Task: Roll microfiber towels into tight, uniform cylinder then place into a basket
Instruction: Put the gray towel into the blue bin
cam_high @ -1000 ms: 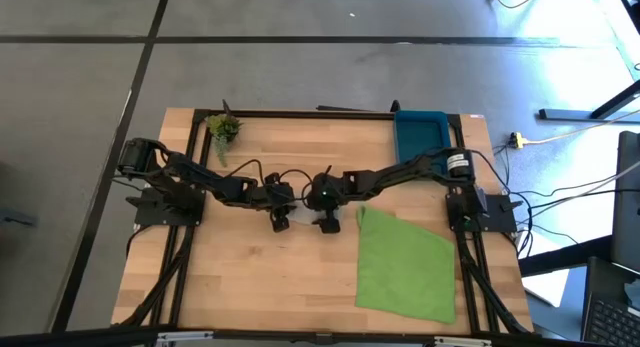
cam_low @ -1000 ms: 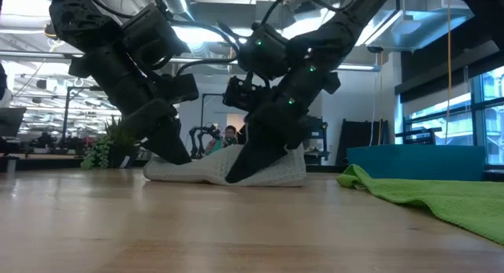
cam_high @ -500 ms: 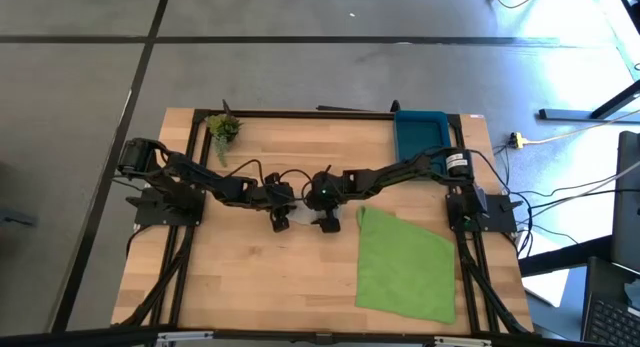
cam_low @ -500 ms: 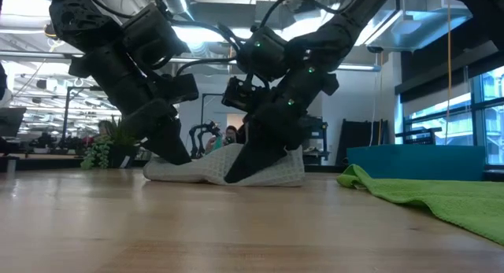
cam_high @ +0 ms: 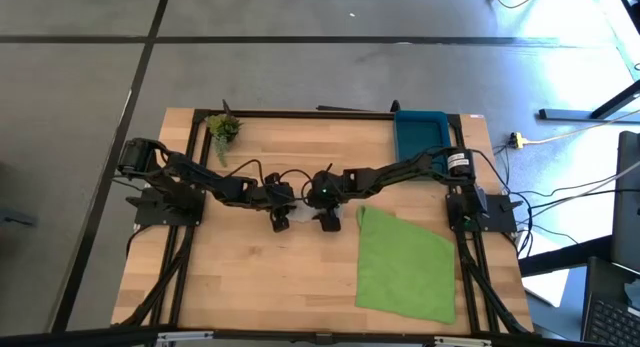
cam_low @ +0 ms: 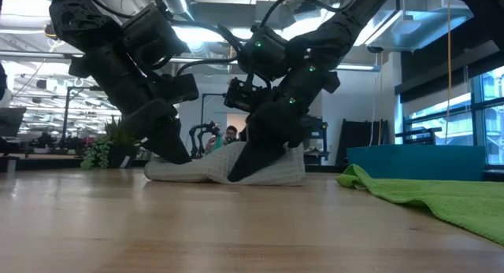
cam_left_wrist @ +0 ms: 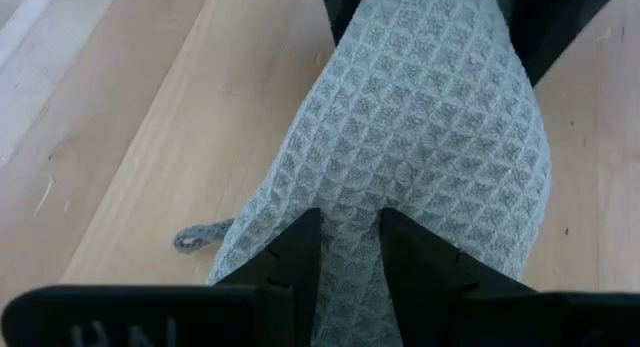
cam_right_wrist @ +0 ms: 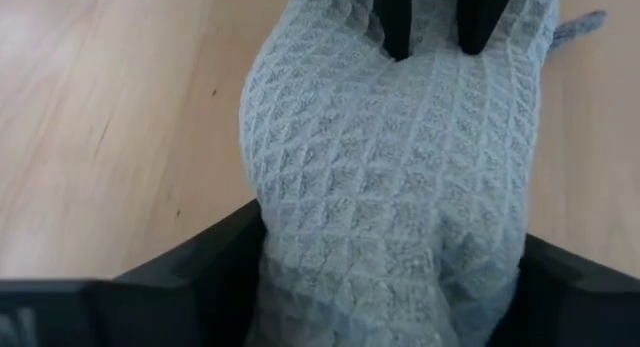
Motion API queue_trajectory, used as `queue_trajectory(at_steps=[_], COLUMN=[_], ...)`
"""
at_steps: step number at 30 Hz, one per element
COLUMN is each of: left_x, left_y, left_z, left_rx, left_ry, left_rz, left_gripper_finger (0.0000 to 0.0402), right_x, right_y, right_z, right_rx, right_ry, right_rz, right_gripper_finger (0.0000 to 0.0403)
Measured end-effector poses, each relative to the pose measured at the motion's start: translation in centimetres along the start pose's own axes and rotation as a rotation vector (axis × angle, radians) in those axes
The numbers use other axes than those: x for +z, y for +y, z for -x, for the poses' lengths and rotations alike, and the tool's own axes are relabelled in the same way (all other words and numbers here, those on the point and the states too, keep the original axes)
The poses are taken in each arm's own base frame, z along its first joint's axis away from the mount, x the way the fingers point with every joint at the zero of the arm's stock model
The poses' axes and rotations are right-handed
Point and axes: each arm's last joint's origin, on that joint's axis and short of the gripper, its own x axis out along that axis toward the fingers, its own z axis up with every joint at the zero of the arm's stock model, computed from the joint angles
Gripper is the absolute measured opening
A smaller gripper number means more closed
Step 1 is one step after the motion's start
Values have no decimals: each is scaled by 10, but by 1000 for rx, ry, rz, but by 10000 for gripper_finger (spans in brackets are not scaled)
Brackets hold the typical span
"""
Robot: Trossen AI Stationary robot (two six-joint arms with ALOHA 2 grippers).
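Observation:
The light grey towel [cam_high: 303,219] lies bunched into a loose roll on the table's middle, between my two grippers; it also shows in the low view [cam_low: 213,169]. My left gripper [cam_high: 283,222] is shut on the roll's left end. My right gripper [cam_high: 327,224] grips its right part, the fingers spread to the roll's width. The green towel [cam_high: 405,267] lies spread flat at the front right, its back left corner slightly raised. The blue basket [cam_high: 420,135] stands at the back right. My left gripper [cam_left_wrist: 350,222] pinches a raised fold of the grey cloth [cam_left_wrist: 352,202] between its two fingers, at the roll's left end. It slants down from the table's left. The roll rests on the table. My right gripper [cam_right_wrist: 385,277] has one finger on each side of the roll [cam_right_wrist: 290,217], which fills the gap between them. It slants down from the table's right, along the roll. The roll lies on the table under it.
A small green plant sprig [cam_high: 222,127] lies at the back left. Bare wood shows along the front left [cam_high: 250,287]. A loose grey thread loop [cam_left_wrist: 195,237] hangs off the towel's end.

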Motion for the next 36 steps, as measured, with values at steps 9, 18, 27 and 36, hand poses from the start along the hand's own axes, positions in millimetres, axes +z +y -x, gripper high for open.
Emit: queue_trajectory(at_steps=[9, 18, 27, 36], left_x=[0, 0, 0, 0], left_y=[0, 0, 0, 0], left_z=[0, 0, 0, 0], left_rx=[0, 0, -1, 0], left_ry=[0, 0, -3, -2], left_rz=[0, 0, 1, 2], left_gripper_finger=[98, 98, 98, 98], right_x=[2, 2, 3, 4], right_y=[0, 0, 0, 0], right_z=[-1, -1, -2, -2], right_rx=[1, 4, 17, 30], right_ry=[-32, -39, -54, -64], right_rz=[2, 6, 9, 10], right_gripper_finger=[190, 152, 150, 150])
